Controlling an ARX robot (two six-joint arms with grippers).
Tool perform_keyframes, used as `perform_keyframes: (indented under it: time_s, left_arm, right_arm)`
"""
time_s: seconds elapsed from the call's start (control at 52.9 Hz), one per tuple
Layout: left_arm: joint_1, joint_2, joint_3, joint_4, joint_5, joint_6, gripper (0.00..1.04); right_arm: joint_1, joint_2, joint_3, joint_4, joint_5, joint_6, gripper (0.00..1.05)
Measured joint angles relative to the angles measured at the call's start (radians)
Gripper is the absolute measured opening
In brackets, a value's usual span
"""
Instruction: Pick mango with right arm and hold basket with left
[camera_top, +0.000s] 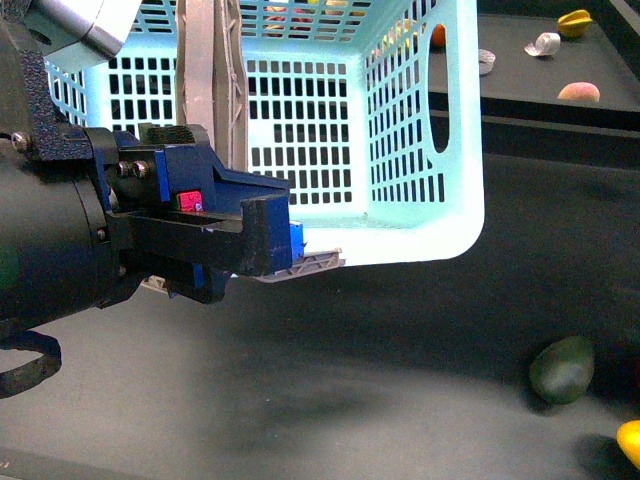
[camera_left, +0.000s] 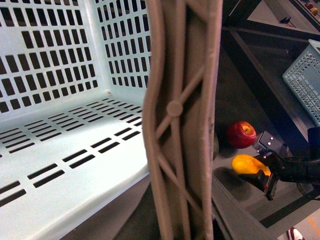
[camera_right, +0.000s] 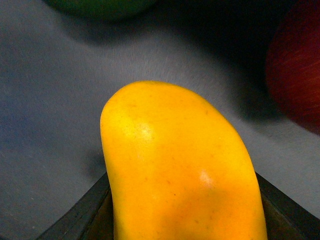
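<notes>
The light turquoise basket (camera_top: 400, 130) hangs tilted above the dark table, and its slotted floor (camera_left: 60, 150) shows in the left wrist view. My left gripper (camera_top: 293, 250), dark blue with a red mark, is shut on the basket's grey-brown handle (camera_left: 182, 125) at the rim. The bright yellow mango (camera_right: 180, 165) fills the right wrist view, and the right gripper (camera_left: 264, 172) is shut on it, close above the table. Only an edge of the mango (camera_top: 630, 440) shows at the lower right corner of the front view. The right arm is outside that view.
A dull green fruit (camera_top: 562, 368) lies on the table just beyond the mango. A red apple (camera_left: 241, 134) sits close beside it. On the back shelf are a peach (camera_top: 578, 92), a white roll (camera_top: 543, 44) and a yellow star-shaped fruit (camera_top: 574, 22). Another slotted crate (camera_left: 305, 80) stands further off.
</notes>
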Motion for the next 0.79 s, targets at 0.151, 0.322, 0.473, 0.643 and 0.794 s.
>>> perform_keyframes:
  time_s: [0.151,0.322,0.473,0.643,0.794]
  left_arm:
    - [0.000,0.000,0.000,0.000,0.001,0.000,0.10]
    - [0.000,0.000,0.000,0.000,0.000,0.000,0.10]
    - [0.000,0.000,0.000,0.000,0.000,0.000,0.10]
    - [0.000,0.000,0.000,0.000,0.000,0.000,0.10]
    - [0.000,0.000,0.000,0.000,0.000,0.000,0.10]
  right_arm:
    - [0.013,-0.150,-0.077,0.042,-0.047,0.112,0.60]
    - [0.050,-0.351,-0.165,0.047,-0.099,0.241,0.60]
    - [0.111,-0.600,-0.245,0.018,-0.113,0.379,0.60]
    - [0.208,-0.868,-0.284,-0.028,-0.099,0.552,0.60]
    - [0.341,-1.071,-0.281,-0.056,-0.014,0.712,0.60]
